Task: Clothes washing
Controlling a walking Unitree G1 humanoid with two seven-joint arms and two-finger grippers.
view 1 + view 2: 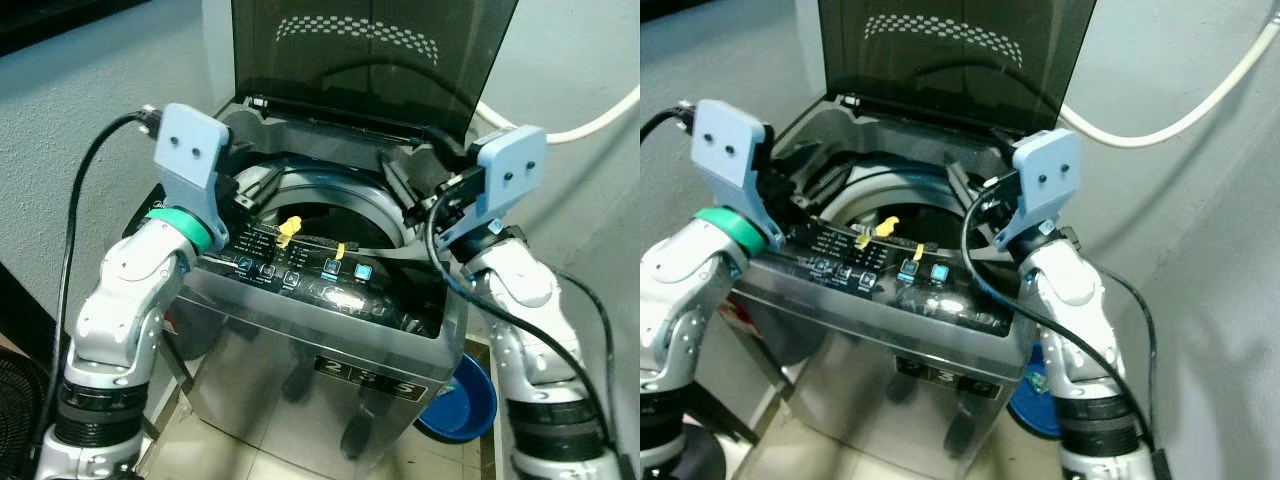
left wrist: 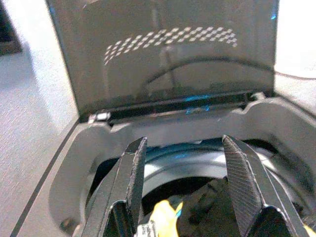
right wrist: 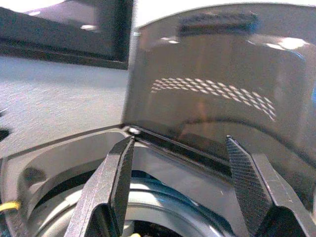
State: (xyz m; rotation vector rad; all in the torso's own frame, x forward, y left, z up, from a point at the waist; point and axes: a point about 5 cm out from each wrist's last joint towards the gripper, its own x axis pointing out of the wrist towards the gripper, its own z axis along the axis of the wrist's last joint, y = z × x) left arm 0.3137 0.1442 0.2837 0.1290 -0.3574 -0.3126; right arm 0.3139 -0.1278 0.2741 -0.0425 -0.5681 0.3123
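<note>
The left gripper [image 2: 182, 197] has its fingers spread wide with nothing between them, and the right gripper [image 3: 180, 197] is just as wide and just as empty. Both hang above the mouth of the washing machine [image 1: 330, 300], one at each side of the opening. Below and ahead of the left fingers, dark clothes [image 2: 207, 197] with a yellow tag [image 1: 289, 228] lie in the drum [image 1: 320, 200]. Behind the fingers the smoked lid [image 1: 370, 60] stands upright. The load looks settled, so closing that lid seems next: reach past the rim, catch the lid's top edge and lower it evenly.
</note>
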